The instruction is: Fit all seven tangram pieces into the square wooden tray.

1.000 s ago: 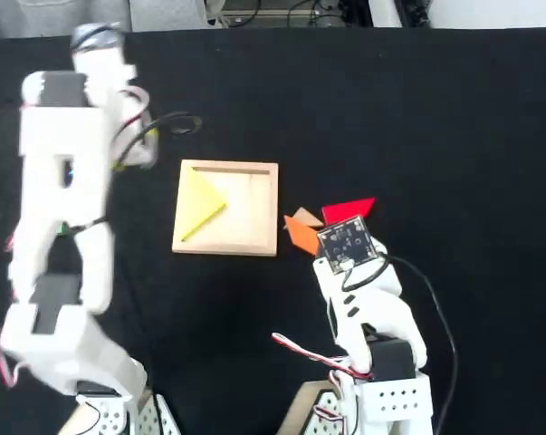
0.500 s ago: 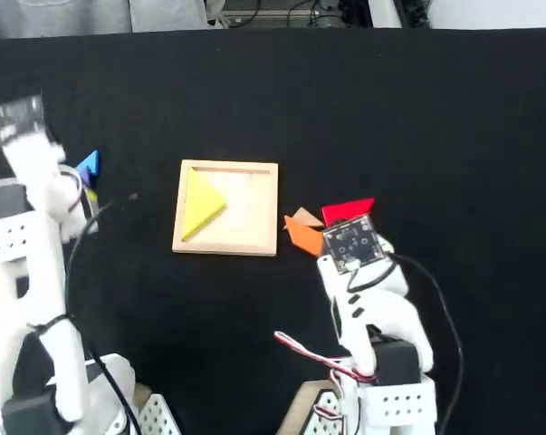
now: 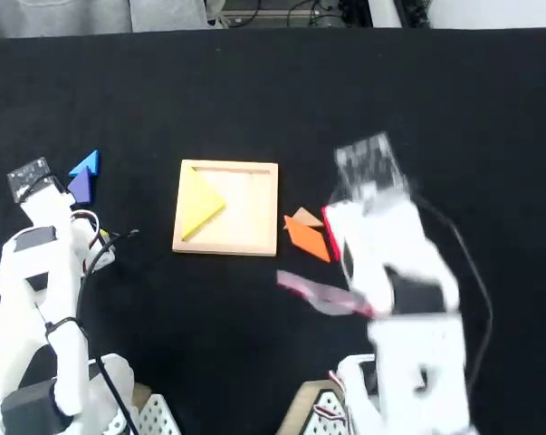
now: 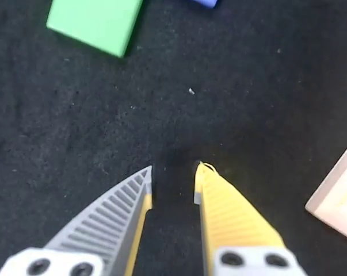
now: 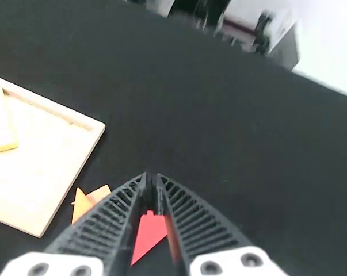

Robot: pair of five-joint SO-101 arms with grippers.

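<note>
Overhead, two wrist views; shared tray (image 3: 252,207)

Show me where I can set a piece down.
Free: the black table beyond the tray; the strip on its near side, between the arms; the tray's right half. Crowded: right of the tray, around the orange piece, tan piece and red piece.

No readable text, labels or numbers anywhere.

Tabletop (image 3: 282,100): black, felt-like covering.
Cables (image 3: 273,11): dark tangle beyond the tabletop's far edge.
Backdrop (image 5: 334,46): pale surface past the tabletop.
</note>
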